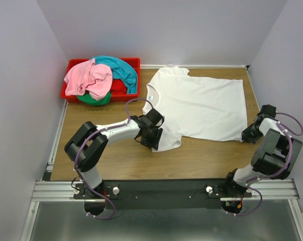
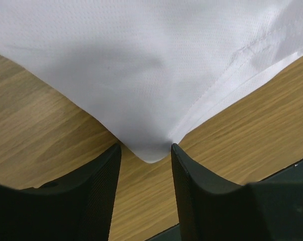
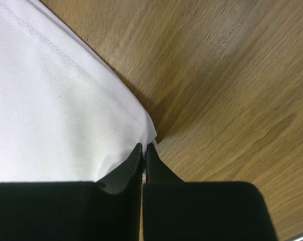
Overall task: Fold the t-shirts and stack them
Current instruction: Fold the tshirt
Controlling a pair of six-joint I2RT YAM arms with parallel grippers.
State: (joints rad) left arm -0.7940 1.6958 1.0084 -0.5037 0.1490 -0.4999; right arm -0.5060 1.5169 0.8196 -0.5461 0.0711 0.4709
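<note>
The right gripper [image 3: 145, 148], at four o'clock, clamped a hem corner of the flat white cotton t-shirt [image 1: 201, 105] spread across the wooden counter [image 1: 116, 160]; the left gripper [image 2: 145, 148], open around only the sleeve tip, might close and lose it.

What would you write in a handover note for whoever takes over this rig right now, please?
Left tool: open, straddling the near sleeve corner of the white shirt, not yet pinching it.
Right tool: shut on the white shirt's near hem corner.
The white shirt lies spread flat on the table, collar to the left.
The pink shirt, teal shirt, green shirt and red shirt are heaped in the red bin at the far left.
Done: one shirt laid out.
Left: fold it, then fold and stack the other four.
</note>
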